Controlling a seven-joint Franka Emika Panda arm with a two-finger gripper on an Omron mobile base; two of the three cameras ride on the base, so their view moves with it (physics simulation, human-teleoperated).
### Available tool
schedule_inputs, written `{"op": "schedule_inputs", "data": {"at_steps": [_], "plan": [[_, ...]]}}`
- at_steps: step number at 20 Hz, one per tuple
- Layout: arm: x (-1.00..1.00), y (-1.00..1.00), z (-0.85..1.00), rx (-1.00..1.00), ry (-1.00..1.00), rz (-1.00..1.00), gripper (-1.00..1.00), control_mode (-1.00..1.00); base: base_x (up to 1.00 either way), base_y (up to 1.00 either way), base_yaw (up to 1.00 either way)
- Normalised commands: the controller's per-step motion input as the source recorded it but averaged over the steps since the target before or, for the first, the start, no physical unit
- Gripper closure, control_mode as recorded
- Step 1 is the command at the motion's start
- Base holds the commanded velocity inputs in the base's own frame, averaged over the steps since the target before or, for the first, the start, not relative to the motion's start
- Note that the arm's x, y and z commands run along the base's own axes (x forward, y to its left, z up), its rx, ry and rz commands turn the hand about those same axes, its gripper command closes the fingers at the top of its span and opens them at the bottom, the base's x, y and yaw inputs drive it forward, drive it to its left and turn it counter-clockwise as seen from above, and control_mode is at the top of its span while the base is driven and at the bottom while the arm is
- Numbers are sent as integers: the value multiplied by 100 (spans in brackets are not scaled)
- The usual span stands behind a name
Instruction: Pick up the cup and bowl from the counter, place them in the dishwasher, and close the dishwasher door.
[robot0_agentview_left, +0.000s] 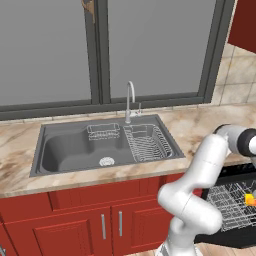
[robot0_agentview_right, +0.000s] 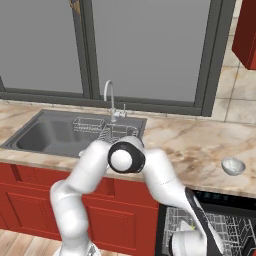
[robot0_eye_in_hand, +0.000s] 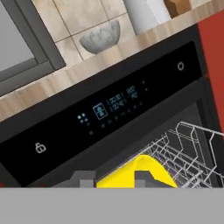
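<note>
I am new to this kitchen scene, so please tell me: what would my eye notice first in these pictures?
The white arm bends down into the open dishwasher, where the gripper is closed on a bright yellow cup above the wire rack. A grey bowl waits on the marbled counter, right of the steel sink.

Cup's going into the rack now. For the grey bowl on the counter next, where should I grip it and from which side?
Take the bowl by its rim, coming down from above with one finger inside the wall. It stands upright, mouth open, on the counter above the dishwasher, so nothing seems to block a top approach.
</note>
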Motion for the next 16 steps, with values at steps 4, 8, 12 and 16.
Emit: {"op": "schedule_inputs", "data": {"at_steps": [4, 8, 12, 16], "plan": [[20, -28, -23, 3, -2, -3, 100, -100, 0, 0, 0], [19, -19, -39, 4, 0, -2, 100, -100, 0, 0, 0], [20, -10, -57, 3, 0, 0, 100, -100, 0, 0, 0], [23, -9, -54, 1, 0, 0, 100, -100, 0, 0, 0]]}}
